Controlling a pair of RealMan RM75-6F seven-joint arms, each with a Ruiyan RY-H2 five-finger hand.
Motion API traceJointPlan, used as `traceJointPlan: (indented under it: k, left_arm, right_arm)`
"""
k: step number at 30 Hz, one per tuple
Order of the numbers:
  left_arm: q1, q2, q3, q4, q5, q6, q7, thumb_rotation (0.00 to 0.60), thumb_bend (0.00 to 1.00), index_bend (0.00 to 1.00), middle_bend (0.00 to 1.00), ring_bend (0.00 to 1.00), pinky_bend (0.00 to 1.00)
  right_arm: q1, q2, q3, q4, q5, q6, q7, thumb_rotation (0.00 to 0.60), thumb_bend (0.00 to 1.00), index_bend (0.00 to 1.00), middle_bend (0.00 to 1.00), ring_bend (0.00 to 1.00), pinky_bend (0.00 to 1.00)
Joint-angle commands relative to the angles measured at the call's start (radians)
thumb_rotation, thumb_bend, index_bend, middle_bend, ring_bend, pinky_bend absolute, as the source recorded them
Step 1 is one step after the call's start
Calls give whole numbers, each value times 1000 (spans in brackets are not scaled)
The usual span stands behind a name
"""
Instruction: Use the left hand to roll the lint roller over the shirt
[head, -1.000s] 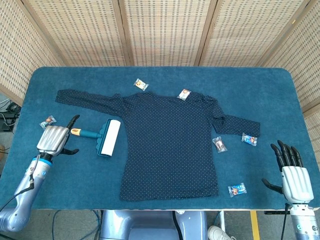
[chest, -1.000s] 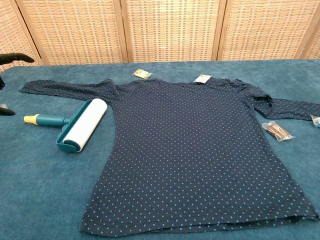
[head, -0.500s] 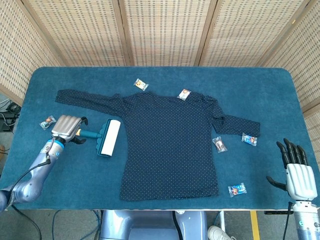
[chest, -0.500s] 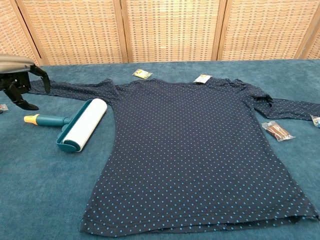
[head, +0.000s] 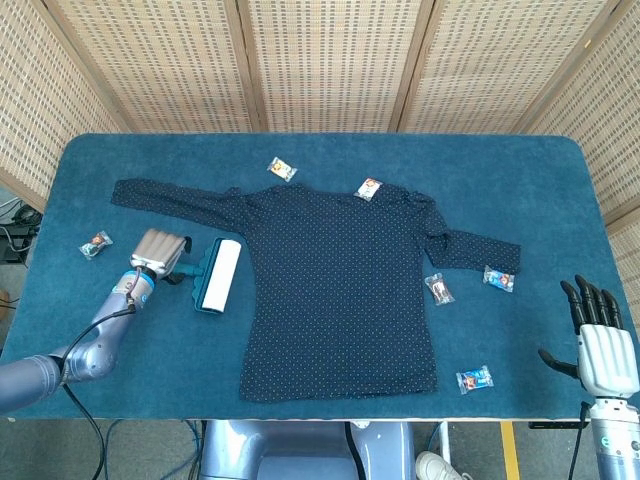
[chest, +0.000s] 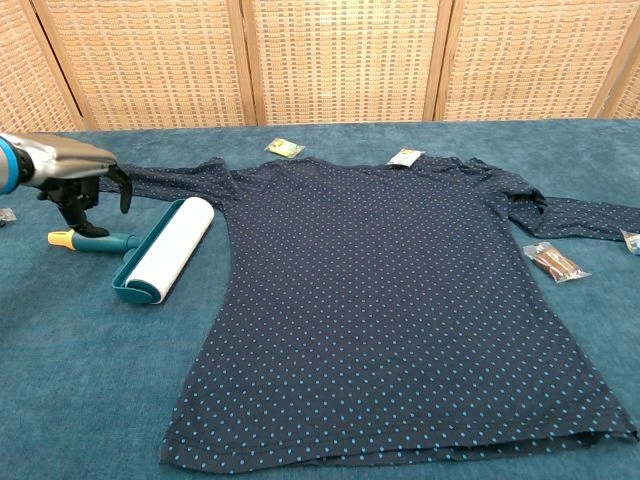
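**Left hand over the roller handle**

At the left of the head view, the left hand (head: 158, 249) sits above the handle of the lint roller (head: 213, 277); in the chest view its dark fingers (chest: 84, 205) curl down around the teal handle, though whether they actually clasp it cannot be told. The roller has a yellow-tipped teal handle, a teal frame and a white drum, lying on the blue worktop (head: 330, 150) just beside the shirt's left edge. The shirt (head: 340, 285), navy with pale dots, lies spread flat mid-frame. At lower right, the right hand (head: 598, 345) shows its fingers spread, holding nothing.
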Motion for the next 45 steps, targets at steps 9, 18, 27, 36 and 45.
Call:
traceJointPlan:
  k: [9, 18, 27, 36, 45]
  left_arm:
    - [-12, -19, 46, 29, 24, 37, 5, 600, 329, 356, 906, 815, 729]
    - [-6, -37, 73, 67, 47, 31, -12, 600, 329, 359, 906, 815, 729]
    - [-10, -91, 86, 150, 57, -3, -31, 600, 329, 358, 906, 815, 729]
    - [-14, -148, 98, 215, 65, -23, -32, 600, 373, 448, 906, 815, 729]
    - [-11, -161, 104, 218, 89, -3, -28, 600, 856, 835, 906, 815, 729]
  right_arm:
    - [-2, 1, 2, 3, 2, 4, 8, 600, 139, 52, 0, 0, 0]
    - [-1, -2, -1, 1, -1, 2, -3, 600, 139, 52, 0, 0, 0]
    - [1, -8, -1, 6, 2, -2, -12, 600, 139, 54, 0, 0, 0]
    - [2, -16, 2, 19, 5, 0, -9, 600, 139, 64, 0, 0, 0]
    - [1, -19, 2, 24, -5, 9, -1, 600, 138, 74, 0, 0, 0]
